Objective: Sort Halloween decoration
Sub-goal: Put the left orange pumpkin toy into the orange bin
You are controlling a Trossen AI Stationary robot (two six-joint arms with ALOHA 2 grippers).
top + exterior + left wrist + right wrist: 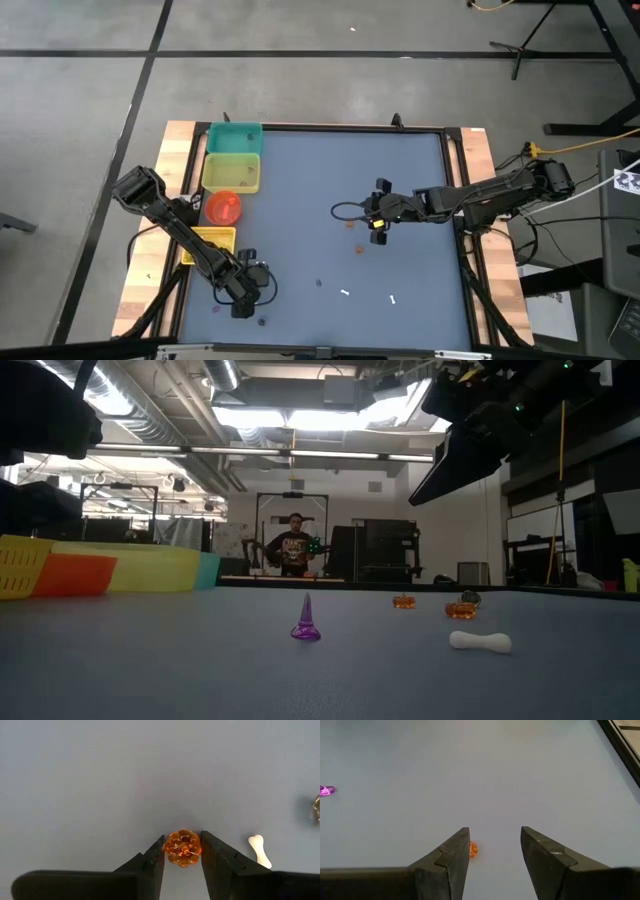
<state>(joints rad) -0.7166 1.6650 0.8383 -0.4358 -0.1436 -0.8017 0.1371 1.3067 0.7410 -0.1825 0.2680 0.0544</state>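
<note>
The left gripper, low at the near left of the blue table, has its two fingers pressed against either side of a small orange pumpkin trinket, with a white bone trinket lying just beside it. The right gripper hangs released over the table's middle, fingers spread, an orange trinket beside one finger and a purple trinket well apart. No writing or label can be read on anything.

2 dark arms, black cables

Orange pumpkin trinket, white bone lie on mat.
</note>
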